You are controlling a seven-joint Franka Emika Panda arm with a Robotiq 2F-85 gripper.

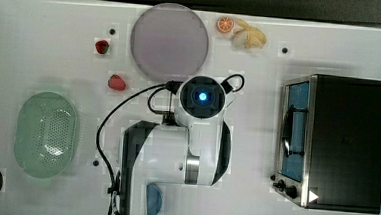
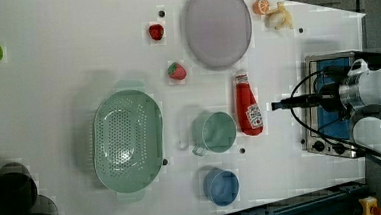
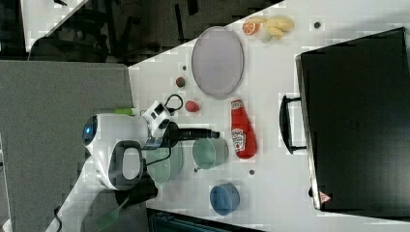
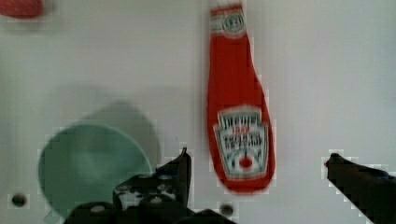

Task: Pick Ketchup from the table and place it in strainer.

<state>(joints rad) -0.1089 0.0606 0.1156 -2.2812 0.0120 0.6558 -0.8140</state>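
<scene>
The pincer [image 4: 256, 158] stands wide open and holds nothing. The Ketchup [image 4: 238, 107], a red plastic squeeze bottle with a white cap and a small label, lies flat on the white table [image 4: 327, 70] below the pincer, its fat labelled end between the two fingertips and its neck running away from them. A mint-green cup [image 4: 88, 163] sits just beside one finger. The bottle looks light, smooth and a little yielding, so it may roll or slip. The broad labelled belly looks the safest hold, taken across its width. The pale mint-green perforated oval plastic strainer [image 2: 128, 141] lies well apart, beyond the cup.
</scene>
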